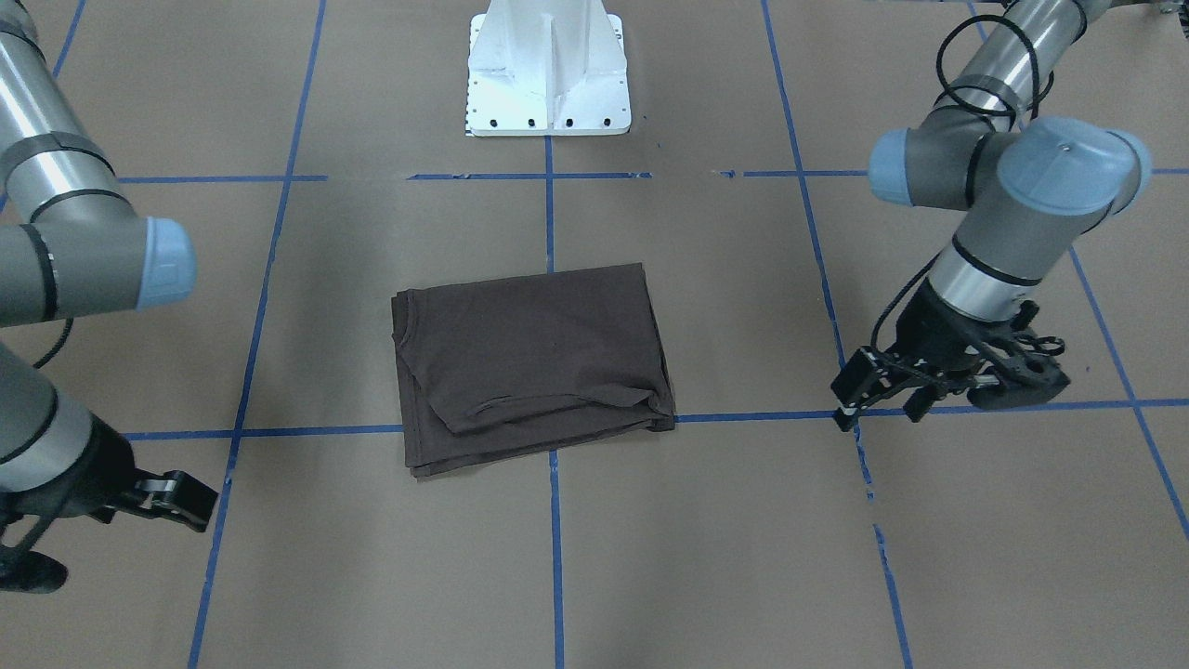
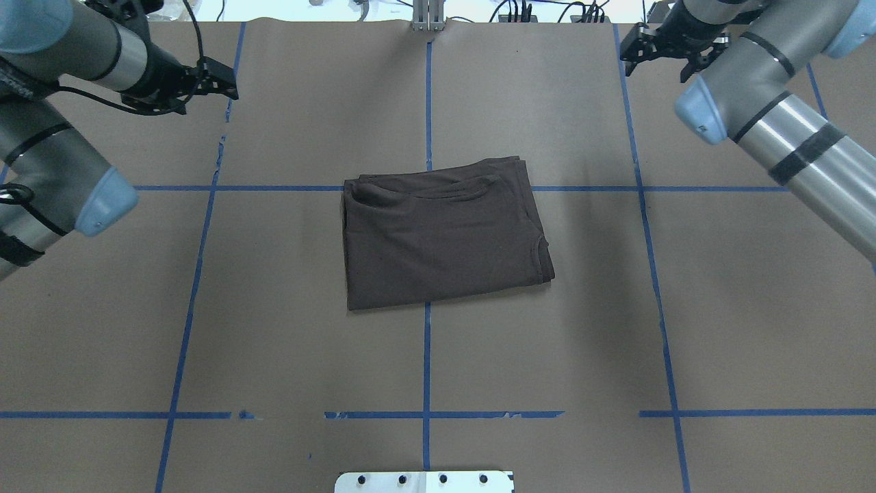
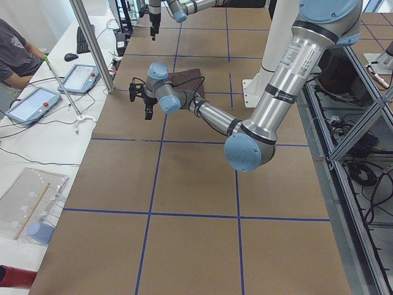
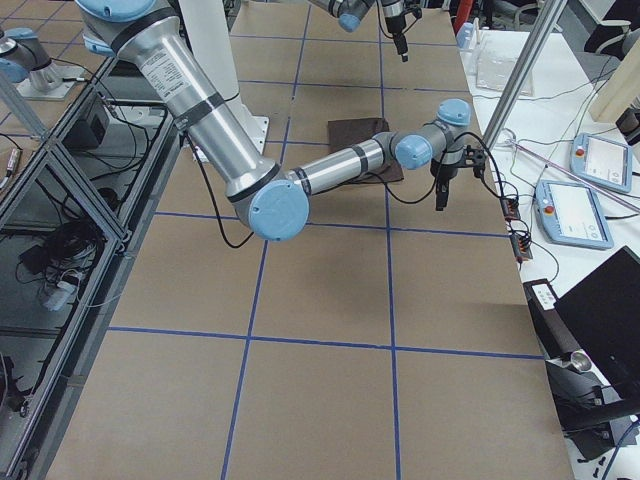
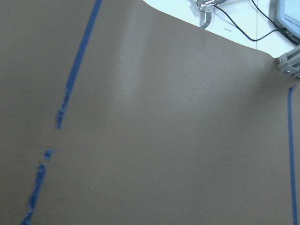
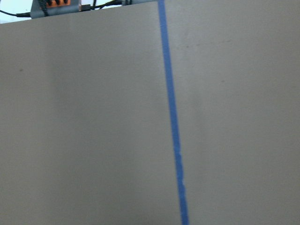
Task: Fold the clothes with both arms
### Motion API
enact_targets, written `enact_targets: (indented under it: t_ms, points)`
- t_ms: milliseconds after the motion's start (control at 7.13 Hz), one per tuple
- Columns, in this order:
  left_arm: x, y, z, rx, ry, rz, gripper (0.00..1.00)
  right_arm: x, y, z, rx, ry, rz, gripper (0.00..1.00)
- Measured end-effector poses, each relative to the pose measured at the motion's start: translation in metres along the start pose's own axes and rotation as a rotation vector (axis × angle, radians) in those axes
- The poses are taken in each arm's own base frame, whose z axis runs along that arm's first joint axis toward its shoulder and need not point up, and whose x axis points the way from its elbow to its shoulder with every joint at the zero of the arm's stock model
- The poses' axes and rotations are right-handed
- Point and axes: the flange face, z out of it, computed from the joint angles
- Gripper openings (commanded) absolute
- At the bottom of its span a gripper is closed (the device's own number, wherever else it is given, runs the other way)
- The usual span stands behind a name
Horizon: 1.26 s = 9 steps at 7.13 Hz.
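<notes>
The clothes are one dark brown T-shirt (image 1: 529, 362), folded into a thick rectangle at the middle of the table (image 2: 441, 236). It lies flat, and neither arm touches it. My left gripper (image 1: 881, 413) hangs low over the paper well off to the shirt's side, open and empty. In the overhead view the left gripper (image 2: 222, 79) is at the far left. My right gripper (image 2: 653, 65) is over the far right corner, its fingers spread with nothing between them. It shows side-on in the front-facing view (image 1: 181, 502). Both wrist views show mostly bare paper and tape.
Brown paper with a grid of blue tape lines (image 2: 426, 356) covers the table. The white pedestal base (image 1: 548, 70) stands at the robot's edge. A person (image 3: 15, 52) sits at a side bench with tablets (image 3: 34, 101) beyond the far edge.
</notes>
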Motion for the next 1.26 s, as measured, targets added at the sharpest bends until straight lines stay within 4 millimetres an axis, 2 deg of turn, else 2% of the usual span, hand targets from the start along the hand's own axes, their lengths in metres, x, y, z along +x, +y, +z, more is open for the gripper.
enact_targets:
  t_ms: [281, 421, 561, 702, 842, 982, 1122, 1263]
  points:
    - [-0.090, -0.027, -0.030, -0.013, -0.119, 0.243, 1.00, 0.124, 0.021, -0.003, -0.044, 0.000, -0.129, 1.00]
    - [-0.153, -0.039, -0.054, -0.039, -0.147, 0.359, 1.00, 0.186, 0.030, -0.013, -0.065, -0.022, -0.155, 1.00]
    - [-0.219, -0.040, -0.082, -0.085, -0.138, 0.487, 1.00, 0.240, 0.046, -0.025, -0.073, -0.044, -0.158, 1.00]
    - [-0.270, -0.027, -0.100, -0.126, -0.121, 0.549, 1.00, 0.282, 0.072, -0.031, -0.074, -0.053, -0.149, 1.00]
    - [-0.311, -0.007, -0.103, -0.159, -0.123, 0.524, 1.00, 0.311, 0.102, -0.035, -0.069, -0.051, -0.138, 1.00]
    - [-0.340, 0.007, -0.097, -0.184, -0.136, 0.471, 1.00, 0.322, 0.120, -0.039, -0.060, -0.046, -0.138, 1.00]
    - [-0.357, 0.015, -0.092, -0.201, -0.149, 0.432, 1.00, 0.328, 0.130, -0.040, -0.057, -0.041, -0.135, 1.00]
    - [-0.366, 0.019, -0.088, -0.224, -0.161, 0.398, 1.00, 0.330, 0.136, -0.043, -0.055, -0.044, -0.128, 1.00]
